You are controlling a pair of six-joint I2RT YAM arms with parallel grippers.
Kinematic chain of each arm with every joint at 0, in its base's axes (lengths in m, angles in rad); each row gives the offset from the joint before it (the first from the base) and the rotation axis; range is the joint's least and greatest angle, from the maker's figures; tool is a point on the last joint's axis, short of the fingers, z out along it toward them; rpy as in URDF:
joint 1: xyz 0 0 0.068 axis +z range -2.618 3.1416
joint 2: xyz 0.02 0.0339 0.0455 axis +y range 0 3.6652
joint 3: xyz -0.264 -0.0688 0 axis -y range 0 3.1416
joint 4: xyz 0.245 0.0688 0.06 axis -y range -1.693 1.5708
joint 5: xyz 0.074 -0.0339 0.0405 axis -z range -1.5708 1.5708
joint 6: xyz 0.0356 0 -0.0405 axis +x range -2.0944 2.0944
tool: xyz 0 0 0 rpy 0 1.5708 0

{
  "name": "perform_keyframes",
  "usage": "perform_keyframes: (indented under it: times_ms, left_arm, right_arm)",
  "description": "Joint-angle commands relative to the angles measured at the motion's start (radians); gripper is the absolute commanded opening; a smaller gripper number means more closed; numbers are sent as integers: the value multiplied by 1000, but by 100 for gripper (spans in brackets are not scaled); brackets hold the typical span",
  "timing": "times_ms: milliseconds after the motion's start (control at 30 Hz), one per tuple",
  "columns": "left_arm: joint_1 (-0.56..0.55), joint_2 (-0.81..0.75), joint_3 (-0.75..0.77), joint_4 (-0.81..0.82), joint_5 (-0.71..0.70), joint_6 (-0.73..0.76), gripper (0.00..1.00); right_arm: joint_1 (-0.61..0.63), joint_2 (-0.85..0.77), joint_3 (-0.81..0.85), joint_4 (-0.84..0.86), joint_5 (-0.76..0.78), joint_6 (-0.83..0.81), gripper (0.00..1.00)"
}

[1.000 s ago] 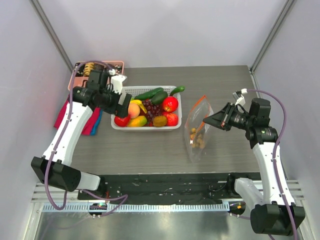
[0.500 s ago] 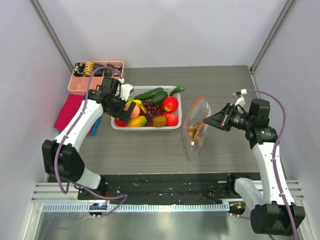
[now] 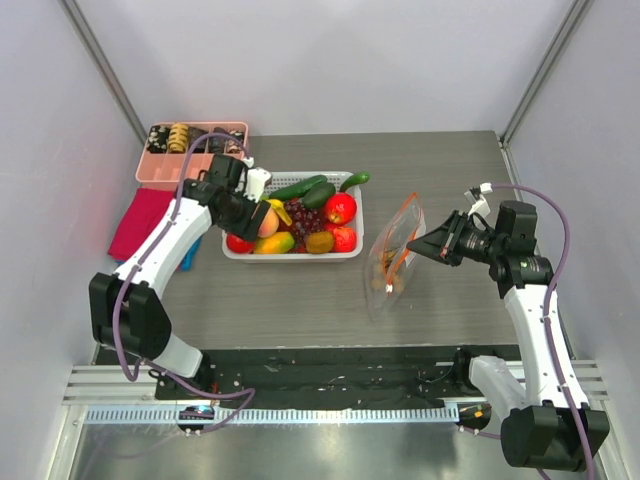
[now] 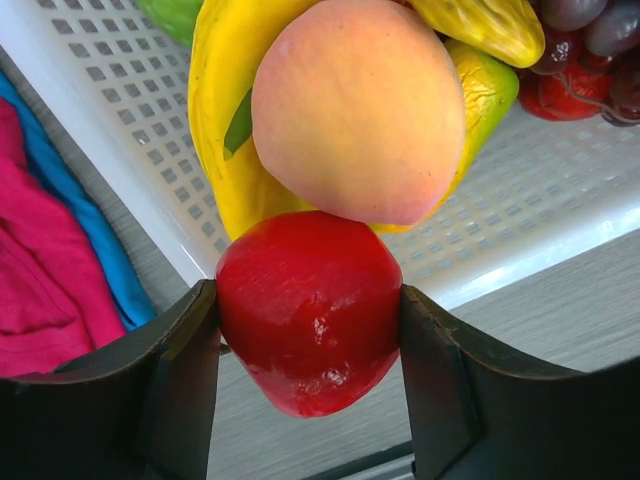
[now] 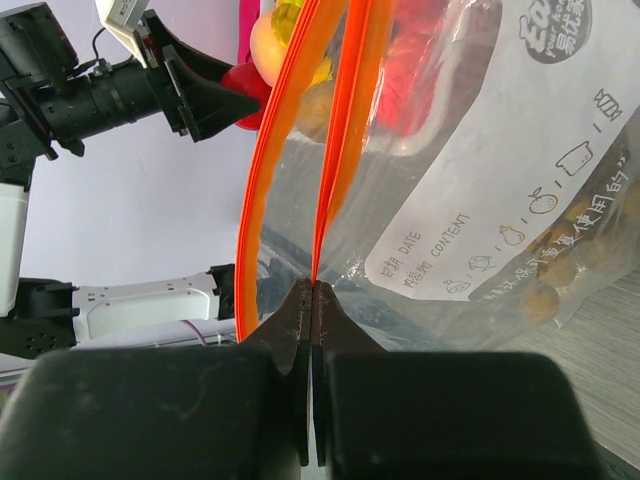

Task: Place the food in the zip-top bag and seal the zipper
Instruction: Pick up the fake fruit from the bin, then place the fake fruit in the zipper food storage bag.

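Observation:
My left gripper [image 3: 243, 232] is shut on a red round fruit [image 4: 310, 310] at the front-left corner of the white lattice basket [image 3: 352, 252], both fingers pressed on its sides. A peach [image 4: 360, 110] and yellow bananas [image 4: 225, 150] lie just behind the red fruit in the basket. My right gripper [image 5: 314, 290] is shut on the orange-red zipper [image 5: 300, 120] and holds the clear zip-top bag [image 3: 390, 260] up with its mouth open toward the basket. The tan-yellow berry bunch [image 3: 388, 282] lies in the bag's bottom.
The basket also holds green cucumbers [image 3: 303, 188], dark grapes [image 3: 305, 218], red apples [image 3: 341, 208] and a kiwi [image 3: 319, 242]. A pink divided tray [image 3: 232, 128] stands at the back left. Pink and blue cloths [image 3: 140, 222] lie left of the basket.
My left arm came down over the basket's left end, its gripper staying by the red fruit. My right gripper stayed in place and the bag hangs much as before.

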State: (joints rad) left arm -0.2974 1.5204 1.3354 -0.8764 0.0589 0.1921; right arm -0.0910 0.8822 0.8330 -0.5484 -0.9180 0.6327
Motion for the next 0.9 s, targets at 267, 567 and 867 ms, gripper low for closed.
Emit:
perform_keyframes:
  times_ms: [267,567,867]
  left_arm:
    - [-12,-62,368,-162,117,-77,15]
    - [-325,52,673,95,306,-233,17]
    - [-562,245,719,390,424,-508,16]
  right_arm:
    - [-1,-2,8,7,2,-28,1]
    - [-1,0,14,5,-2,-25,1]
    - [-1,-3,37,4,11,-16,1]
